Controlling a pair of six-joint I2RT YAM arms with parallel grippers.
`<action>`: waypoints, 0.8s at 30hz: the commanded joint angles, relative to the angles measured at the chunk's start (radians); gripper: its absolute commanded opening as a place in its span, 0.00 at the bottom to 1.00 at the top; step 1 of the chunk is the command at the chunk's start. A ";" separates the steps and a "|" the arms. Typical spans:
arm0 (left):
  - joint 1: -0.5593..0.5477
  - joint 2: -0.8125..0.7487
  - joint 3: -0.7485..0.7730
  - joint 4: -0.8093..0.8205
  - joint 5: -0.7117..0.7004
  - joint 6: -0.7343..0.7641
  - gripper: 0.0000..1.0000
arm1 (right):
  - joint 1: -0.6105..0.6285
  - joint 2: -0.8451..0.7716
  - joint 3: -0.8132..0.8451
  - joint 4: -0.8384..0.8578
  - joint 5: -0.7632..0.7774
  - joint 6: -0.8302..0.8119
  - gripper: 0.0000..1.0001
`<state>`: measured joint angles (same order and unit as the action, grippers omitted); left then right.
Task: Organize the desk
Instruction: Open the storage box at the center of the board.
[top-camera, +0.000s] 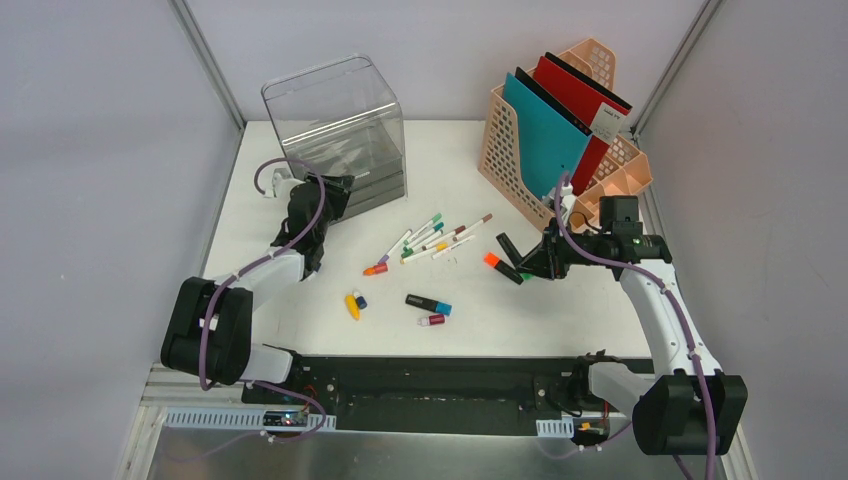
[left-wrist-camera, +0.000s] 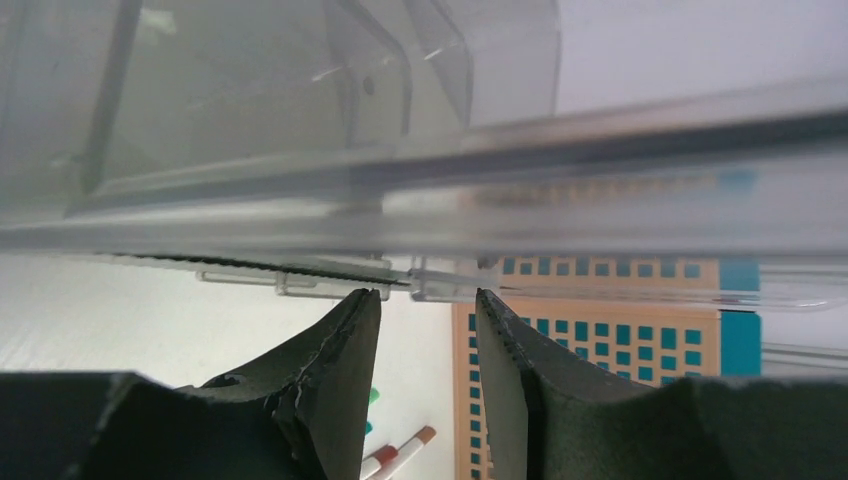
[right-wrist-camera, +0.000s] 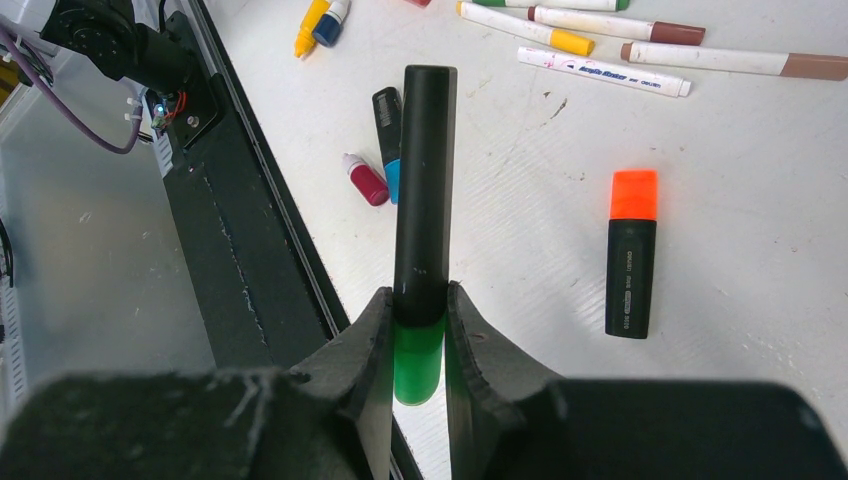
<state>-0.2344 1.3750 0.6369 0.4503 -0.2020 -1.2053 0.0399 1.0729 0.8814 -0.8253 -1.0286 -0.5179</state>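
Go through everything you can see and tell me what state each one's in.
Left gripper: open, at the clear box's front edge.
Right gripper: shut on green highlighter.
Orange highlighter: capped, lying flat.
Markers: loose, lying on the desk.
File rack: upright, holding folders.

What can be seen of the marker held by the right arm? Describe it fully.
The green-capped highlighter is a thick pen with a smooth black, plastic-looking barrel, blunt at its far end, and a bright green cap. The right gripper has its jaws shut on it where cap meets barrel, the barrel pointing away from the wrist camera. It appears lifted off the desk; only the jaws touch it.
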 joint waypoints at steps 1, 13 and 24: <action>0.009 -0.007 0.013 0.135 -0.002 -0.022 0.42 | 0.002 -0.008 0.045 0.011 -0.025 -0.024 0.00; 0.022 0.021 0.026 0.098 -0.045 -0.086 0.43 | 0.002 -0.008 0.044 0.011 -0.021 -0.025 0.00; 0.036 0.047 0.037 0.070 -0.050 -0.115 0.26 | 0.002 -0.008 0.045 0.010 -0.027 -0.025 0.00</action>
<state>-0.2207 1.4193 0.6376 0.5175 -0.2066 -1.3037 0.0399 1.0729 0.8814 -0.8257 -1.0290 -0.5182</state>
